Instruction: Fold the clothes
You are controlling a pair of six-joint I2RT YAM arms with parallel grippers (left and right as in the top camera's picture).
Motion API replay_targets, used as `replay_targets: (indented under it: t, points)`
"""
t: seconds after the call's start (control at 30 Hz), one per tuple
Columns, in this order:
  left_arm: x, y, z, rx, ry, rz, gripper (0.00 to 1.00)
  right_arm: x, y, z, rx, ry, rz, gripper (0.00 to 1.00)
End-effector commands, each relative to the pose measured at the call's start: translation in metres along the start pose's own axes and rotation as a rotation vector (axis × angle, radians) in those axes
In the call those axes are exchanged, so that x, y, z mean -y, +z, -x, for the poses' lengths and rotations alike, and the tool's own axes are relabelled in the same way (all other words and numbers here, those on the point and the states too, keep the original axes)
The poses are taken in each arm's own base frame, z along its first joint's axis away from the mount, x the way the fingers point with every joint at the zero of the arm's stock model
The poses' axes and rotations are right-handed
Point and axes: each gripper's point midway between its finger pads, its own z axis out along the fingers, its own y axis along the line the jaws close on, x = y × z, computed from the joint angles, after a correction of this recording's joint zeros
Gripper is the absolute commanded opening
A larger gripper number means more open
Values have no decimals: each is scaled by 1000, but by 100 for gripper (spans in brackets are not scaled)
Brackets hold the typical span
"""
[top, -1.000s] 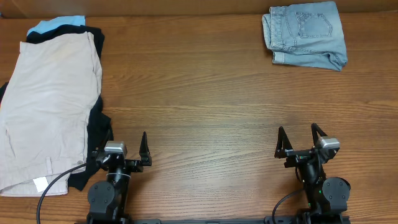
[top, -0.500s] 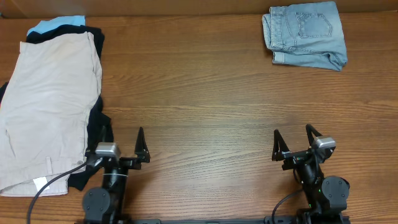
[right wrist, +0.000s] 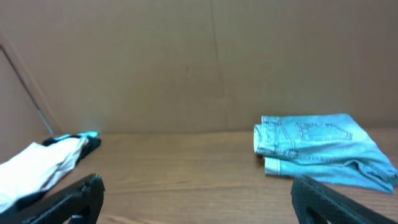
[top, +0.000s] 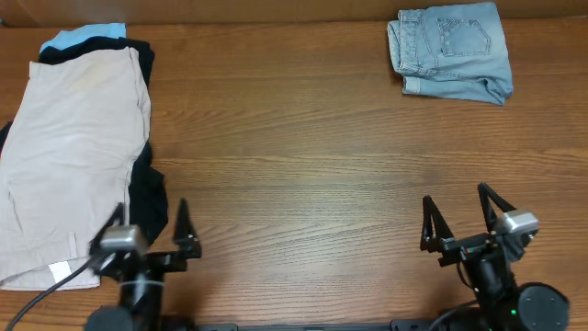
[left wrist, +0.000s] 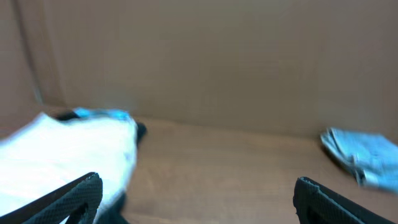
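The pale beige shorts [top: 69, 156] lie spread flat at the table's left, on top of black garments [top: 145, 198], with a small white label [top: 60, 271] near the front edge. They show blurred in the left wrist view [left wrist: 62, 152] and in the right wrist view [right wrist: 34, 165]. My left gripper [top: 152, 221] is open and empty near the front edge, just right of the shorts. My right gripper [top: 457, 213] is open and empty at the front right.
Folded light-blue denim shorts [top: 450, 51] lie at the back right, also in the right wrist view [right wrist: 320, 149] and the left wrist view [left wrist: 364, 158]. A light-blue garment [top: 78, 37] peeks out behind the pile. A cardboard wall [right wrist: 199, 62] stands behind the table.
Both arms have risen higher above the table. The left gripper shifted left toward the shorts, the right gripper shifted right. Both stay open. The clothes have not moved.
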Motion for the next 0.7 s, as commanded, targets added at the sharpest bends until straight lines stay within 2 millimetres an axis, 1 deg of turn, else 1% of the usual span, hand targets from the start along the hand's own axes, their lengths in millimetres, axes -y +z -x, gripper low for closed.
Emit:
replay_targets:
  t: [0.0, 0.1, 0.23, 0.3, 0.4, 0.53, 0.6, 0.67]
  points:
    - [-7, -13, 47, 61, 72, 71, 100, -13, 2, 22, -44, 8, 46, 100]
    - [-4, -9, 62, -3, 107, 77, 100, -21, 10, 32, -126, 31, 80, 100]
    - [0, 10, 64, -160, 130, 84, 100, -30, 26, 45, -247, 72, 127, 100]
    - [2, 21, 64, -251, 143, 91, 100, -32, 35, 47, -326, 102, 137, 100]
    - [7, 38, 64, -390, 158, 85, 100, -30, 47, 45, -461, 145, 115, 100]
    - [15, 61, 63, -559, 172, 74, 100, -23, 65, 37, -625, 169, 90, 100]
    - [16, 76, 61, -634, 189, 78, 100, -20, 75, 32, -667, 186, 88, 100]
    - [21, 92, 57, -706, 222, 46, 100, -18, 87, 24, -699, 202, 96, 100]
